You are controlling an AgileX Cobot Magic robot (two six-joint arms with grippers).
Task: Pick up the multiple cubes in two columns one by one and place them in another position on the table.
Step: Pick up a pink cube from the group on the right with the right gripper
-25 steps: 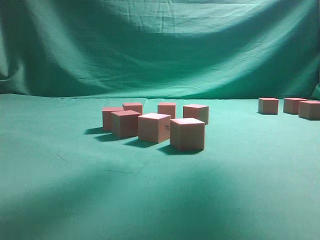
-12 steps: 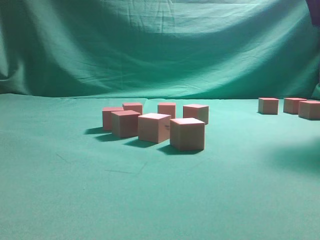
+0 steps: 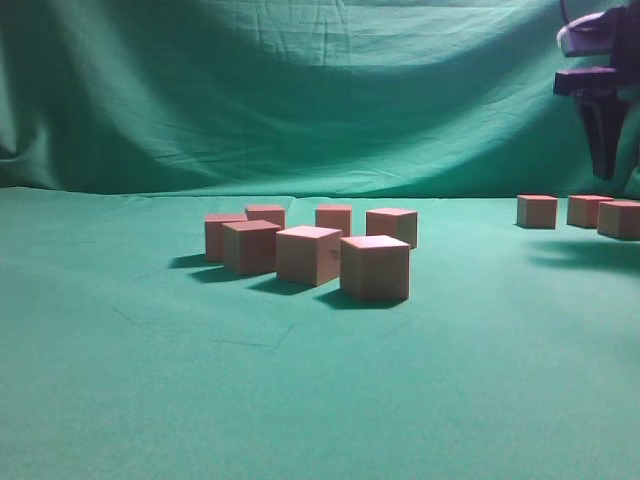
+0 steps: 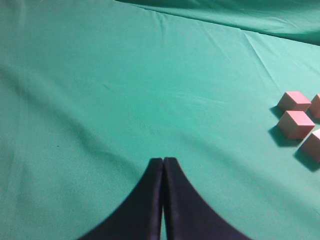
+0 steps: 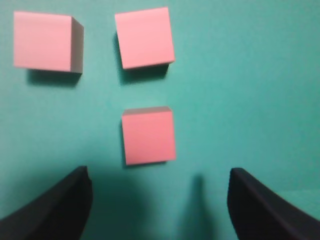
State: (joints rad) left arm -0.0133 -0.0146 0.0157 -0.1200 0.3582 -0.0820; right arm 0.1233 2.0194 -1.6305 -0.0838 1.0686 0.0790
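Several salmon-pink cubes (image 3: 374, 267) stand in two columns mid-table on the green cloth table (image 3: 150, 380). Three more cubes (image 3: 537, 211) sit apart at the far right. My right gripper (image 3: 610, 168) hangs open above those three, partly cut off by the frame edge. The right wrist view looks straight down at three cubes, the nearest (image 5: 148, 136) just ahead of the open, empty right gripper (image 5: 159, 192). My left gripper (image 4: 163, 164) is shut and empty over bare cloth, with a few cubes (image 4: 296, 124) off to its right. The left gripper is out of the exterior view.
A draped green cloth backdrop (image 3: 300, 90) rises behind the table. Bare cloth stretches across the front and left of the table. The right gripper's shadow (image 3: 585, 255) lies on the cloth in front of the three right-hand cubes.
The right gripper has come down into the exterior view at the upper right, above the three far-right cubes. Its shadow has shifted right and back. No cube has moved.
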